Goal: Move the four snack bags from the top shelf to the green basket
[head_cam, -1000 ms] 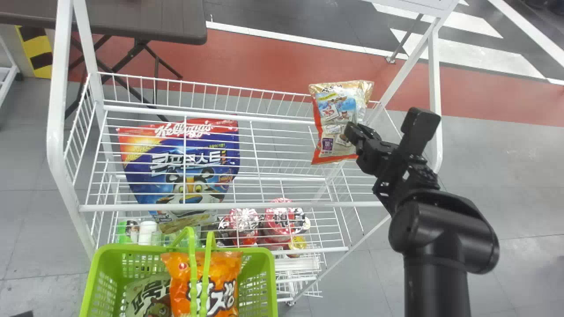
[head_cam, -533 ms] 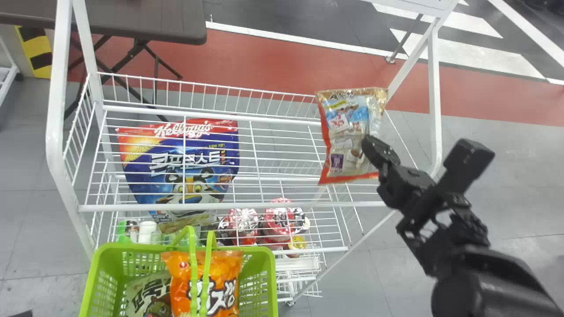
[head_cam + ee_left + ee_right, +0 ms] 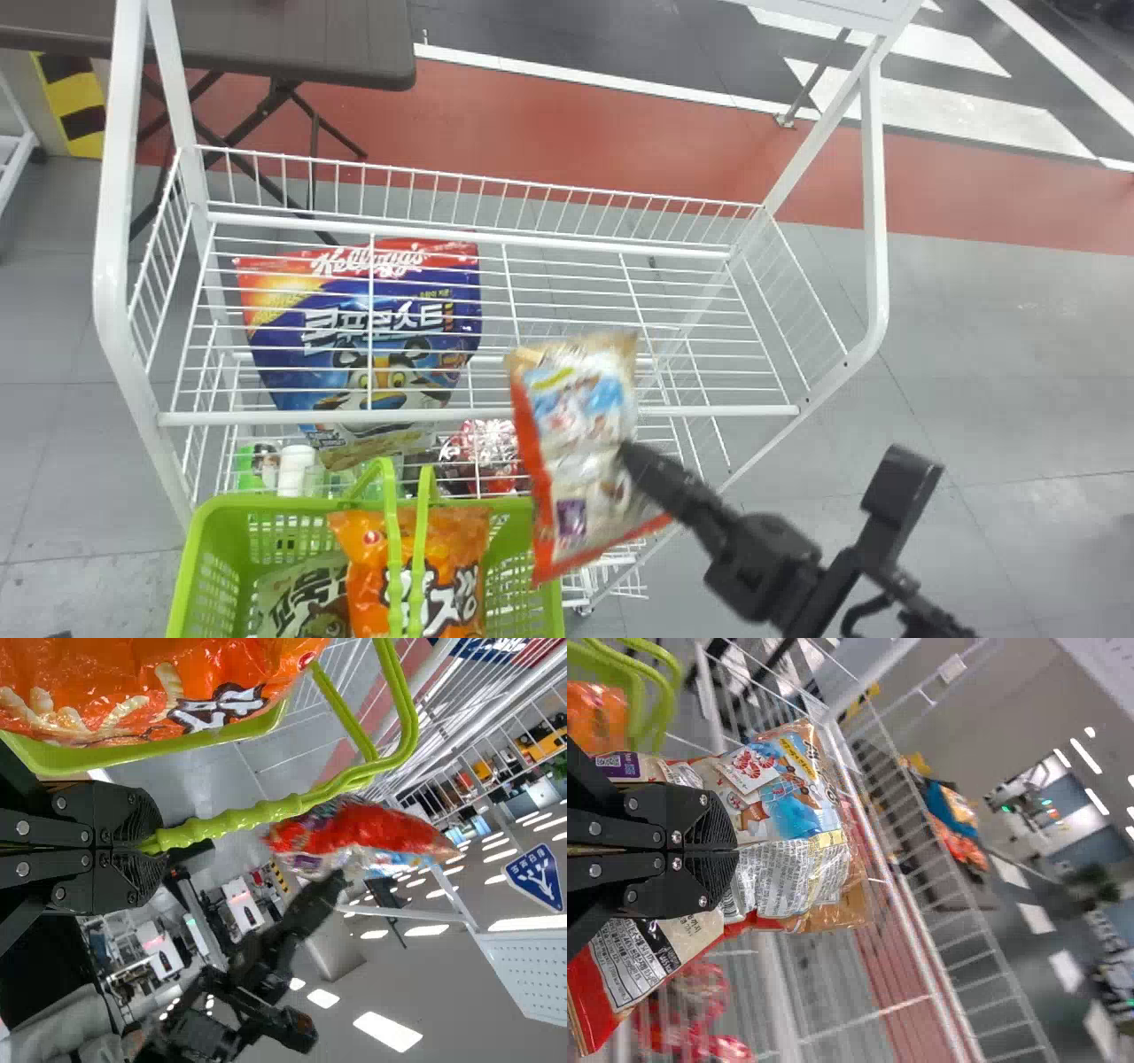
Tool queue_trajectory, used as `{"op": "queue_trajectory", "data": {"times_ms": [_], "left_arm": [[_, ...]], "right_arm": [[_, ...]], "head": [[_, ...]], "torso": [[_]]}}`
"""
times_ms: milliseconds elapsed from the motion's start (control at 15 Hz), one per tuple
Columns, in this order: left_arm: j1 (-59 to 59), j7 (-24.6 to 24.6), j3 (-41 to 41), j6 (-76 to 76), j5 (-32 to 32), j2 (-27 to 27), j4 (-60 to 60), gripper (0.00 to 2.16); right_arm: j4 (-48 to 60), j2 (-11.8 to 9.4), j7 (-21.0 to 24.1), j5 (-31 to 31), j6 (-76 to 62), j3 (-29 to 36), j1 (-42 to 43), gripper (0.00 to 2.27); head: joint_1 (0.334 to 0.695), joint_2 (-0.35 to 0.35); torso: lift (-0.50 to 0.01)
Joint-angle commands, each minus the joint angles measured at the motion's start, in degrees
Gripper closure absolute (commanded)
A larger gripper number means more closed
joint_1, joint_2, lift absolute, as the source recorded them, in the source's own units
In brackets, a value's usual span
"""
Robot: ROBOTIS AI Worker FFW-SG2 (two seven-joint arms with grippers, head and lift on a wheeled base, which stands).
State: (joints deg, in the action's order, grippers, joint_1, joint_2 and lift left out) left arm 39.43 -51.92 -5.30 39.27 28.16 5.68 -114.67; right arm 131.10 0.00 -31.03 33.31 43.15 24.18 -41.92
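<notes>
Grey floor (image 3: 992, 354), crossed by a red band (image 3: 567, 133) and white stripes; a dark folding table (image 3: 337, 44) is set behind a white wire rack (image 3: 496, 413). One blue-and-red cereal bag (image 3: 363, 328), marked with white lettering and a cartoon tiger, is seen through the top wires. One green basket (image 3: 202, 567), placed before the rack; an orange snack bag (image 3: 452, 567) with bold black-and-white lettering and a pale green snack bag (image 3: 301, 589) with dark lettering are contained in it. One red-and-beige snack bag (image 3: 580, 425), printed with a blue picture and a purple code square, is held by the right gripper (image 3: 631, 455), its fingers closed on it, and is seen across the basket's right rim. By the left wrist view, the basket's handle (image 3: 266, 811) is shown pinched between the closed fingers of the left gripper (image 3: 151, 847); a blue sign (image 3: 534, 877) with a white symbol is also recorded. By the right wrist view, a white panel of fine print (image 3: 784, 877) and distant red and blue packages (image 3: 957, 819) are added.
</notes>
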Motion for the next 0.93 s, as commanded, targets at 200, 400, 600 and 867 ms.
{"op": "queue_trajectory", "data": {"times_ms": [200,400,600,867], "left_arm": [[-0.23,0.06,-0.5,-0.11,-0.12,-0.15,0.23,1.78],[-0.14,-0.03,-0.5,-0.46,-0.12,-0.15,0.58,1.78],[-0.14,-0.29,-0.5,-0.82,-0.12,-0.06,0.67,1.78],[-0.23,-0.55,-0.76,-1.34,-0.12,-0.06,0.76,1.78]], "right_arm": [[-8.41,0.05,-4.48,3.78,4.62,-3.79,-3.69,2.24],[-13.33,0.05,-5.09,3.6,4.45,-6.6,-3.87,2.24],[-15.88,0.05,-5.09,3.25,3.92,-7.13,-3.87,2.24],[-16.49,0.05,-1.22,2.72,0.58,-5.63,-3.69,2.02]], "head": [[0.695,-0.35],[0.695,-0.35],[0.695,-0.35],[0.695,-0.35]], "torso": [[0.0],[0.0],[0.0],[0.0]]}}
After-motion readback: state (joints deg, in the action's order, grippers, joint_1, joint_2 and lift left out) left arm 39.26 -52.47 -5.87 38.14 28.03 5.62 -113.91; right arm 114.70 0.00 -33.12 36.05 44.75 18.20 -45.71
